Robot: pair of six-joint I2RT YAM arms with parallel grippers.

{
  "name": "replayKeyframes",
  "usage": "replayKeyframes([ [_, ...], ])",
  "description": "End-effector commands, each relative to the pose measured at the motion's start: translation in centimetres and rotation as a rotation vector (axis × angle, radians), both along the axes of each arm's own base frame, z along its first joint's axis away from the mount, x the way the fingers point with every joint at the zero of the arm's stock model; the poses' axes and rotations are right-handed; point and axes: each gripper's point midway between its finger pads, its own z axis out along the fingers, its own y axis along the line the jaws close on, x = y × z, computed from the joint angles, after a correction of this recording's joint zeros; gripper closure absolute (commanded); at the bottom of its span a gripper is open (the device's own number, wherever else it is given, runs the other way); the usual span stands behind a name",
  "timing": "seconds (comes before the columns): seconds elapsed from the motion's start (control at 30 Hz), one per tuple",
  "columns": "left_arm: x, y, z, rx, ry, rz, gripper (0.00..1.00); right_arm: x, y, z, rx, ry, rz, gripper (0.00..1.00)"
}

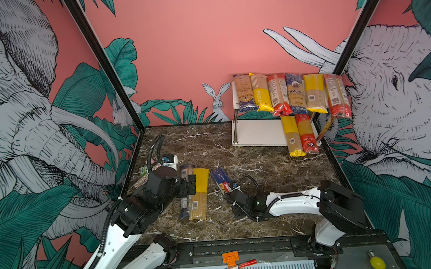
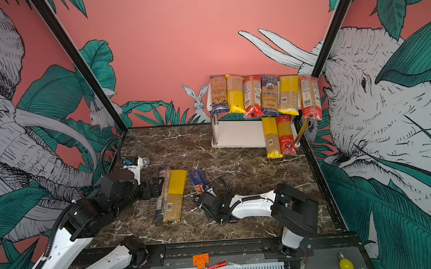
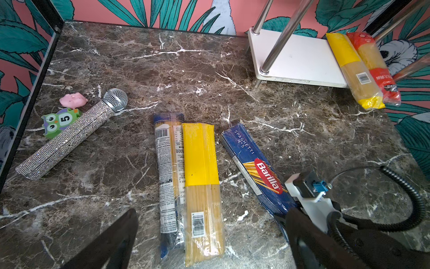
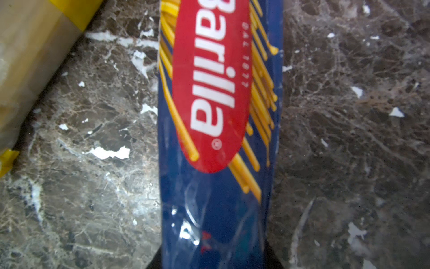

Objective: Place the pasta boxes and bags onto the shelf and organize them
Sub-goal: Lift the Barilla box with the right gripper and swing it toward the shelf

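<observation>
Barilla box (image 1: 221, 180): near end behind right end effector (image 1: 231, 192), far end past rt-wrist pic edge.

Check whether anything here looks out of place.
Yes. On the lower board of the white two-tier shelf, a yellow-ended spaghetti bag and a red spaghetti bag stick out past the front edge. A glittery silver microphone on the marble table isn't pasta.

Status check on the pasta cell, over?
Left gripper open, by two clear spaghetti bags. Right gripper shut on dark blue Barilla box, lying on marble table. White two-tier shelf: top full, lower tier part bare.
</observation>
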Motion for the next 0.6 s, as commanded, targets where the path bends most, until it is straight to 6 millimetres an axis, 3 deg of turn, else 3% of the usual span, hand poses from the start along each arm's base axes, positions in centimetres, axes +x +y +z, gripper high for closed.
replayKeyframes([
  [0.0, 0.3, -0.5, 0.2, -0.03, -0.018, -0.002, 0.0, 0.1, -1.8, 1.4, -0.038, -0.016, -0.009, 1.0],
  [0.57, 3.1, -3.9, -0.3, -0.03, -0.011, -0.066, 0.01, 0.7, -5.9, 6.3, 0.03, -0.122, -0.111, 1.0],
])
